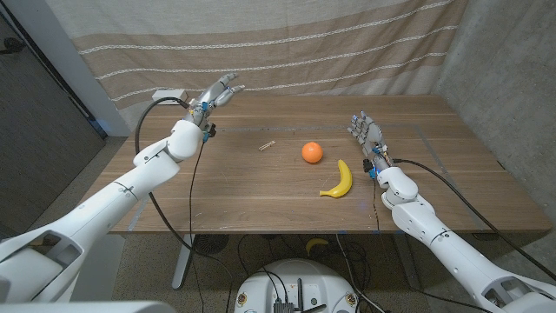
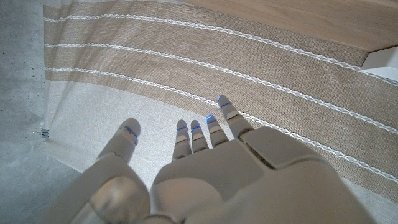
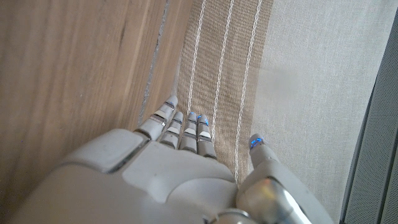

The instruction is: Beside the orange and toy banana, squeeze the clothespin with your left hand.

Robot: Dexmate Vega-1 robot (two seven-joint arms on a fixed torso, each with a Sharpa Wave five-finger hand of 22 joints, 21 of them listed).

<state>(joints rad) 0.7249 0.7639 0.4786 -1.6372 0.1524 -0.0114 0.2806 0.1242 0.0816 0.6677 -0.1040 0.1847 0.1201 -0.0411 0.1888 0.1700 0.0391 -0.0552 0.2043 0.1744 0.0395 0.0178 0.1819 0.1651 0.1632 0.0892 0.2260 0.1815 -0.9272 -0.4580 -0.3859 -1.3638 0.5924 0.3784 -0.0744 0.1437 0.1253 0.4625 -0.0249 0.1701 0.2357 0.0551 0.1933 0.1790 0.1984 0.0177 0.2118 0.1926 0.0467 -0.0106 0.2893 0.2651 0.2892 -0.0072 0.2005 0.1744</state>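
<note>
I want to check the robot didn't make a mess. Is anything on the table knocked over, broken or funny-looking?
Nothing stands out. The clothespin, orange and toy banana lie whole on the wooden table, apart from one another. The left robot hand is raised and open; the right robot hand is open too.

Small wooden clothespin (image 1: 267, 146) lies left of round orange (image 1: 312, 152) and yellow toy banana (image 1: 339, 180); both white robot hands (image 1: 217, 94) (image 1: 366, 133) hold nothing

On the table (image 1: 243, 187), the clothespin (image 1: 267, 146) is being seen left of the orange (image 1: 312, 152), the banana (image 1: 339, 180) lying nearer, rightward.
</note>
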